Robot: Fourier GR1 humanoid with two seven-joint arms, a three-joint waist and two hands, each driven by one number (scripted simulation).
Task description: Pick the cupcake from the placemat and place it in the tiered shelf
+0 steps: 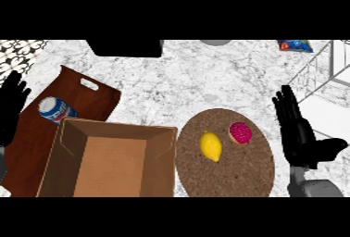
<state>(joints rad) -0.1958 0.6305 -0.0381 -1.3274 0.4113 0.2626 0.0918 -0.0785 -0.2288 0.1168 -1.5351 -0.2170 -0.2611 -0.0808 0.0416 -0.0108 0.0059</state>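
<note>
Nothing of the task looks done yet. The cupcake (pixel 240 133) with its pink top sits on the round cork placemat (pixel 229 178), just beside a yellow lemon (pixel 210 146) (the two are apart, not touching). The right hand (pixel 298 134) hangs near the placemat's right edge, fingers straight and holding nothing. The left hand (pixel 12 106) rests open at the left edge. The tiered shelf (pixel 327 74) stands at the bench's upper right, so reaching, grasping, carrying and placing all remain.
</note>
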